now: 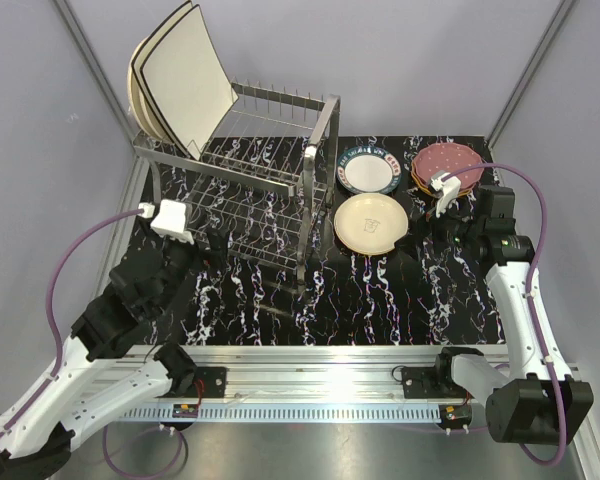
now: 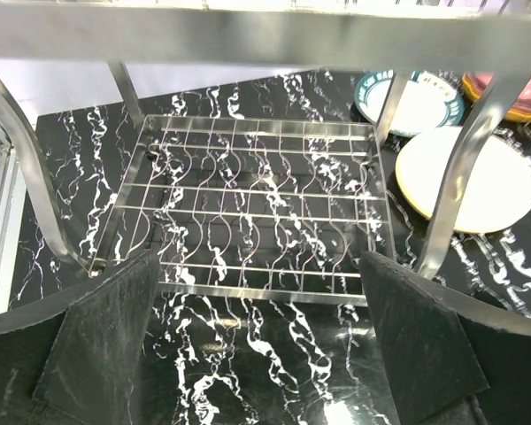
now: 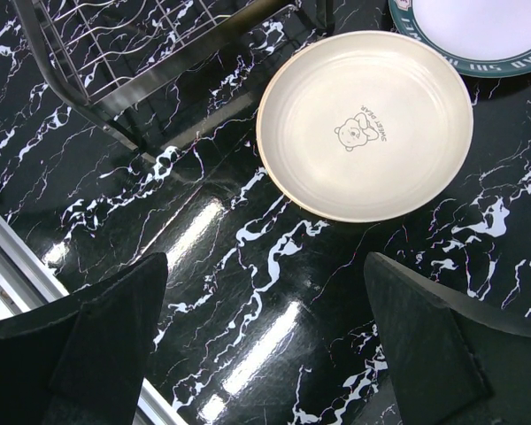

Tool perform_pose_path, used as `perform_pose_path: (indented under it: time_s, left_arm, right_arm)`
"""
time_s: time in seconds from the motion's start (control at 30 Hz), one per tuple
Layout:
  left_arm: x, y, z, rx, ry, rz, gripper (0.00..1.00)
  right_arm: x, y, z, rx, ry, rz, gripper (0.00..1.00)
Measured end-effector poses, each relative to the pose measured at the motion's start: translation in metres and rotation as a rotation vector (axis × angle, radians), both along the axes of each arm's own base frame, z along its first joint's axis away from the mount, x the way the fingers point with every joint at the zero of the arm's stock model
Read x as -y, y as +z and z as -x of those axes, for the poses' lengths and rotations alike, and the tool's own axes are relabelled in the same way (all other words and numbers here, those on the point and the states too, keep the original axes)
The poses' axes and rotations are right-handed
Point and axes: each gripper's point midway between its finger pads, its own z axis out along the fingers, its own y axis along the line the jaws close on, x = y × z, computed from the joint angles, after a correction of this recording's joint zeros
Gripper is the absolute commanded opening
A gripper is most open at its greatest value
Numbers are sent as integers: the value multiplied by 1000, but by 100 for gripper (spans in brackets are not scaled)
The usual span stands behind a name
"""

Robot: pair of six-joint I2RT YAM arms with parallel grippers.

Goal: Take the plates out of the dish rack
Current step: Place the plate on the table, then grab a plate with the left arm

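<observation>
The silver wire dish rack (image 1: pixel 250 200) stands at the back left. Square cream plates with dark edges (image 1: pixel 175 85) lean upright in its top tier at the far left end. On the table to its right lie a round cream plate (image 1: pixel 371 223), a white plate with a dark patterned rim (image 1: pixel 368 170) and a maroon dotted plate (image 1: pixel 446 163) on top of a stack. My left gripper (image 1: pixel 215 248) is open and empty at the rack's near side, facing the bare lower tier (image 2: pixel 257 204). My right gripper (image 1: pixel 420 225) is open and empty beside the cream plate (image 3: pixel 365 124).
The table top (image 1: pixel 380 300) is black marble-patterned, with an aluminium rail (image 1: pixel 310 375) along its near edge. Grey walls enclose the sides. The rack's upright posts (image 2: pixel 465 168) stand between my left gripper and the plates on the table.
</observation>
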Motion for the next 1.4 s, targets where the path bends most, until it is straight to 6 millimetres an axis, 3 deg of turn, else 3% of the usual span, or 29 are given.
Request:
perform_pose_path:
  time_s: [0.47,0.77,0.97,1.07,1.2,1.4]
  left_arm:
    - [-4,86,-8,38,51,68,99]
    - [-21,186,-35,122,167,138,99]
    - [-27,229,-60,153,213,223,98]
    - [-25,230,-78,125,235,260,92]
    - [-26,210,-98,49,276,294,88]
    - [-36,190,-113,-29,329,347,83]
  right_arm:
    - [0,4,2,23,6,6,100]
    - [0,4,2,24,6,6,100]
    - [0,7,5,37,7,5,100]
    - [-1,8,6,42,12,2,100]
    - [-1,9,6,43,12,2,100]
    - [-1,9,6,43,12,1,100]
